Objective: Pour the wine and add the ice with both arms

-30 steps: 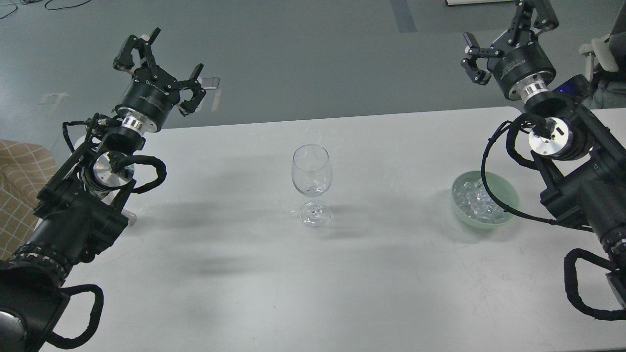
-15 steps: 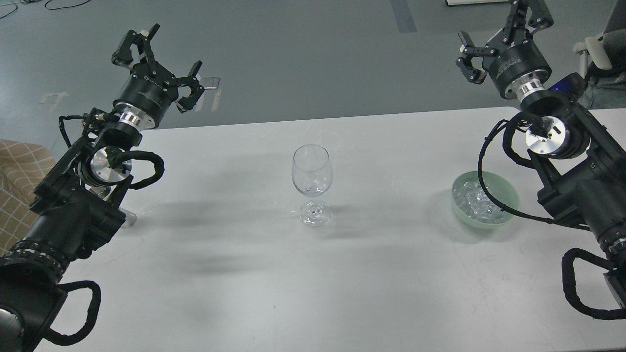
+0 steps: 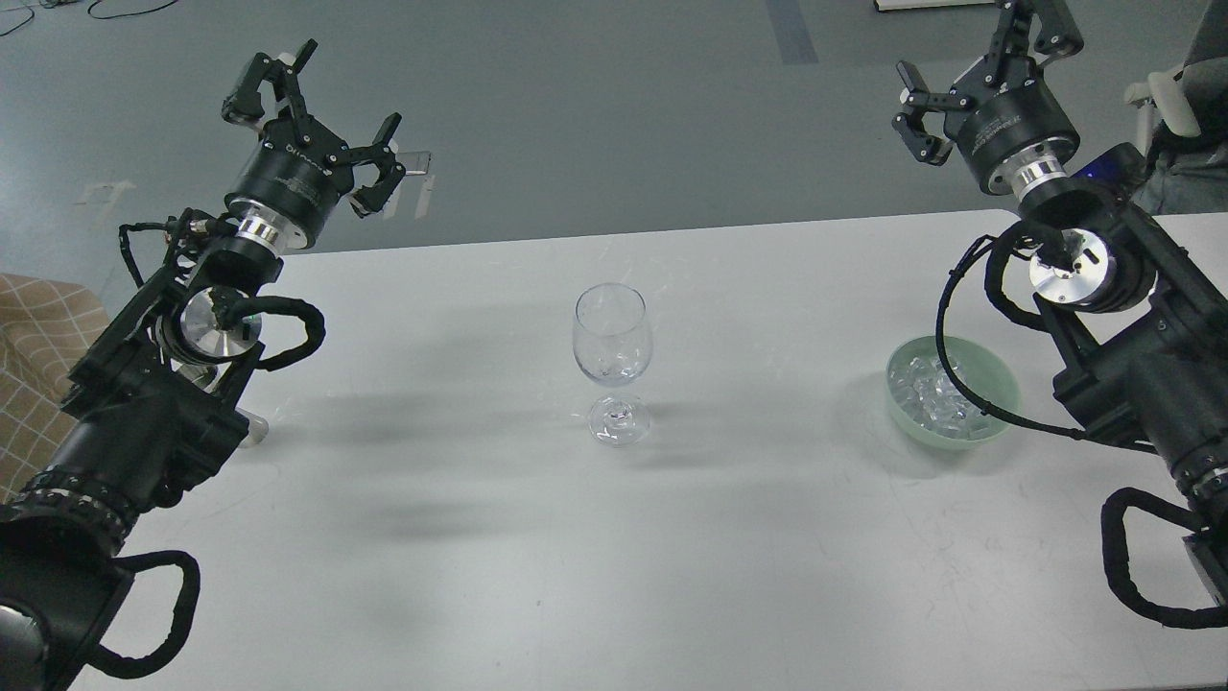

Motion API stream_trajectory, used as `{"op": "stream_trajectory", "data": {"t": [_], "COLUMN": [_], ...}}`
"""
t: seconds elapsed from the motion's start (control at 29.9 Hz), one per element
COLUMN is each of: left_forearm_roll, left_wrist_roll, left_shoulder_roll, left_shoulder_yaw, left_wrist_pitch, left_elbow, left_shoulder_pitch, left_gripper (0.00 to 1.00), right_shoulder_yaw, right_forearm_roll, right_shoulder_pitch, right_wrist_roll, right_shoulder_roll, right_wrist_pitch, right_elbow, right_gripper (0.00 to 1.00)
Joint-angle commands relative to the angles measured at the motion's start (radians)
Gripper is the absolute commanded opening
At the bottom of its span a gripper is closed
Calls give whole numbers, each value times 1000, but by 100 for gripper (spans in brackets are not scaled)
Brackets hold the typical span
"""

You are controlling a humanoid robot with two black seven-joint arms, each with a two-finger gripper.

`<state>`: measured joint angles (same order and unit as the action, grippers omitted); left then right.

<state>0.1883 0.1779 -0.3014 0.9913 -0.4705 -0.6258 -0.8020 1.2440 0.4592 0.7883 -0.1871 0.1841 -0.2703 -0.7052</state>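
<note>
A clear stemmed wine glass (image 3: 612,360) stands upright at the middle of the white table (image 3: 595,557). Its bowl looks empty. Clear ice cubes (image 3: 932,395) fill a pale green bowl (image 3: 998,369) at the right, partly behind my right arm's cable. My left gripper (image 3: 312,120) is open and empty, raised past the table's far left corner. My right gripper (image 3: 974,72) is open and empty, raised beyond the far right edge, above and behind the bowl. No wine bottle shows clearly.
A small clear object (image 3: 251,427) peeks out beside my left arm on the table. A beige checked cloth (image 3: 38,345) lies off the left edge. Grey floor lies beyond the far table edge. A chair (image 3: 1175,106) stands at the far right.
Both arms have drifted slightly: the left gripper rose and shifted a little, the right gripper moved slightly left. Glass and bowl have not moved.
</note>
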Motion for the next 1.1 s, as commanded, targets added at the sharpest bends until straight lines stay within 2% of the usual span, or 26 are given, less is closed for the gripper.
{"op": "stream_trajectory", "data": {"t": [0.0, 0.23, 0.47, 0.77, 0.94, 1.07], "left_forearm_roll": [-1, -6, -3, -1, -15, -26], "left_wrist_roll": [-1, 5, -8, -18, -66, -81], "left_shoulder_roll": [1, 4, 4, -15, -61, -215], "left_shoulder_yaw": [-25, -23, -25, -28, -25, -26], "left_wrist_pitch": [10, 7, 6, 15, 35, 53], "left_elbow": [0, -2, -6, -100, -124, -294], "left_shoulder_pitch": [0, 0, 1, 30, 23, 79], "left_gripper": [98, 98, 100, 100, 100, 100], "right_shoulder_yaw": [0, 0, 0, 2, 2, 2], "right_forearm_roll": [1, 1, 1, 1, -1, 1], "right_shoulder_pitch": [-1, -4, -4, -12, -12, -11], "right_wrist_roll": [0, -2, 0, 0, 1, 1], "right_shoulder_roll": [1, 1, 9, 28, 38, 38], "right_wrist_pitch": [3, 6, 3, -4, -3, -3], "right_elbow": [4, 1, -2, -14, -14, -14], "right_gripper": [100, 100, 100, 100, 100, 100]}}
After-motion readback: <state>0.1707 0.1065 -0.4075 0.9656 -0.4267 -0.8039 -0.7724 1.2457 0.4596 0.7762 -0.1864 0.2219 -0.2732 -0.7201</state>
